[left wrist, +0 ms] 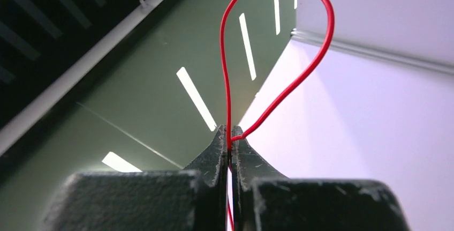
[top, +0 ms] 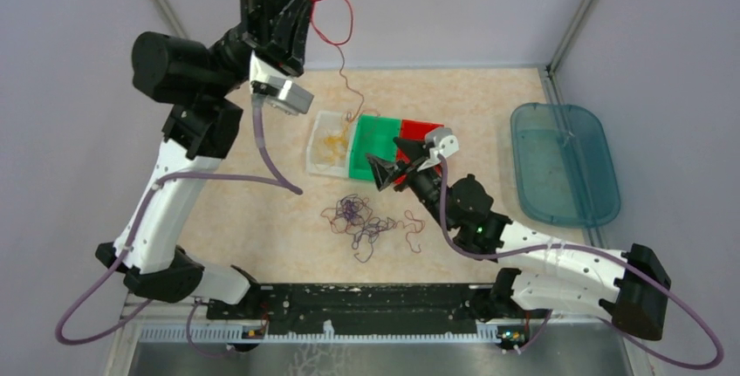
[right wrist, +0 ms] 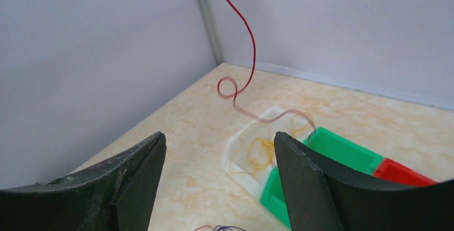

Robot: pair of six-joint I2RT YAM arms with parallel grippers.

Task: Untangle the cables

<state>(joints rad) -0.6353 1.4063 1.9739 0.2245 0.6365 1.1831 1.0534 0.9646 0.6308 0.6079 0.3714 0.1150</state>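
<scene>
left gripper (left wrist: pixel 230 134): raised high at far left, jaws pressed together on the red cable (right wrist: pixel 252 49); a loop stands up above the tips.
red cable: hangs from that grip down to the far centre. Its lower end is blurred and trails across the white bin (top: pixel 312 145) towards the green bin (top: pixel 375 145). It looks clear of the pile.
right gripper (right wrist: pixel 218 140): jaws apart with nothing between them, hovering well above the green bin and red bin (top: pixel 419 127), pointing at the dangling strand.
tangle (top: pixel 362 219): dark purple and reddish cables knotted on the table (top: pixel 262 219), near centre, between the arm bases and the bins. Neither gripper touches it.
yellow-orange cables (top: pixel 334 142): lying in the white bin.
teal tray (top: pixel 563 162): far right, well apart from everything, not in play.
step: my read is that one red strand is pulled free and is being sorted, either for a hand-off or for lowering into a bin.
target bin: cannot tell for sure; the red bin is a guess from the colour.
next move: the strand is thin and swinging, so the right gripper needs to line its jaws around the lower part before it shuts, or the left arm must come down slowly over the bin before it lets go.
risk: the loose tail may drape over a bin wall or drop back onto the tangle.
remaining: most of the job; the pile is not yet separated.
</scene>
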